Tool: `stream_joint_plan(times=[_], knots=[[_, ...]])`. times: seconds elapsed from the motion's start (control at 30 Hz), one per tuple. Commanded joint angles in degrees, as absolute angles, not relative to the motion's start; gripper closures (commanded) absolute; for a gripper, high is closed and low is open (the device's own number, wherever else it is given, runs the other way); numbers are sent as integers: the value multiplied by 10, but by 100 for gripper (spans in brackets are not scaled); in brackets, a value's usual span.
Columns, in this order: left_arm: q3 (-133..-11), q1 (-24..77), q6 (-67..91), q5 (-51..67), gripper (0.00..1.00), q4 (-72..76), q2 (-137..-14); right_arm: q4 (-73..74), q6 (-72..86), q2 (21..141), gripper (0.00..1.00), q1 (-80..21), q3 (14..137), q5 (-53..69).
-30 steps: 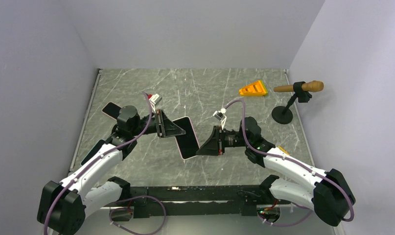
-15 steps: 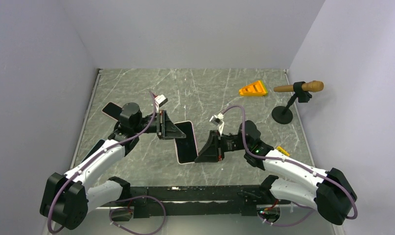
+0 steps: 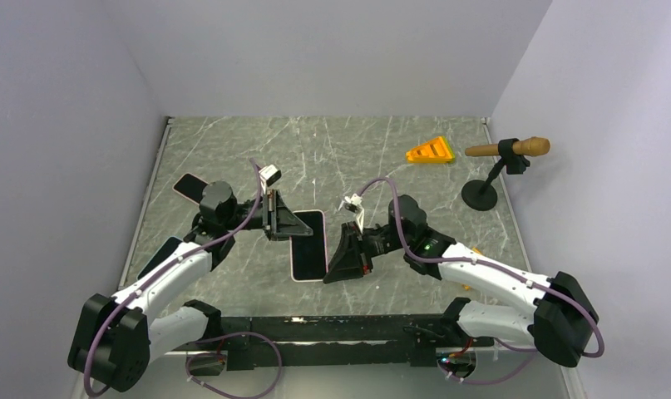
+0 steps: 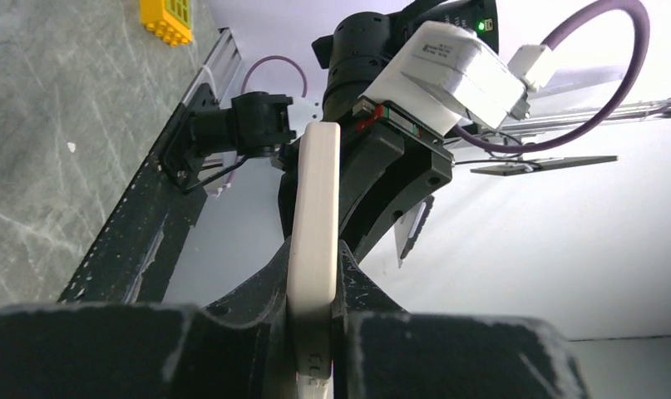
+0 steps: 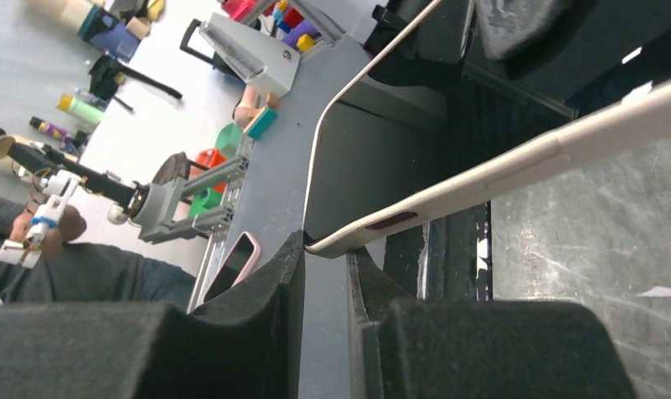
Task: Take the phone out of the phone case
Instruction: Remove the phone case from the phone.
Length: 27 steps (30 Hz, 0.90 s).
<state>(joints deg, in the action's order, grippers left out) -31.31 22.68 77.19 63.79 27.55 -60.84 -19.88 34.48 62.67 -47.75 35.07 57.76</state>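
Observation:
The phone in its pale pink case (image 3: pixel 308 245) is held off the table between both grippers, dark screen up. My left gripper (image 3: pixel 290 227) is shut on its far short end. In the left wrist view the case's cream edge (image 4: pixel 313 208) runs straight out from between the fingers of my left gripper (image 4: pixel 313 259). My right gripper (image 3: pixel 335 268) is at the near right corner. In the right wrist view that corner of the case (image 5: pixel 357 239) sits pinched at the tips of my right gripper (image 5: pixel 325 256).
A second pink case (image 3: pixel 188 184) lies flat at the table's left, and another is visible beyond the table's near edge in the right wrist view (image 5: pixel 236 262). An orange-yellow wedge (image 3: pixel 430 151) lies at the back right. A wooden-handled tool on a black stand (image 3: pixel 506 150) is at the right edge.
Both grippers have carried the cased phone left and toward the near edge. It has turned from a slant to nearly straight front-to-back.

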Motion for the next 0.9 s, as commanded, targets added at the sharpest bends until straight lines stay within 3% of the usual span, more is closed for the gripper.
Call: stream_joint_plan(times=[0.0,0.3,0.53,0.7,0.87], knots=[[-300,243,861,554,100,346,-604,-295,260,631,100,-494,439,529],[-262,271,966,516,100,485,-611,-251,218,625,100,-494,459,458],[-251,292,1023,479,100,597,-628,-184,190,628,100,-493,454,324],[-248,297,1048,456,100,642,-629,-158,253,628,100,-484,417,195],[-247,298,1040,444,100,651,-630,-144,333,626,100,-480,380,164]])
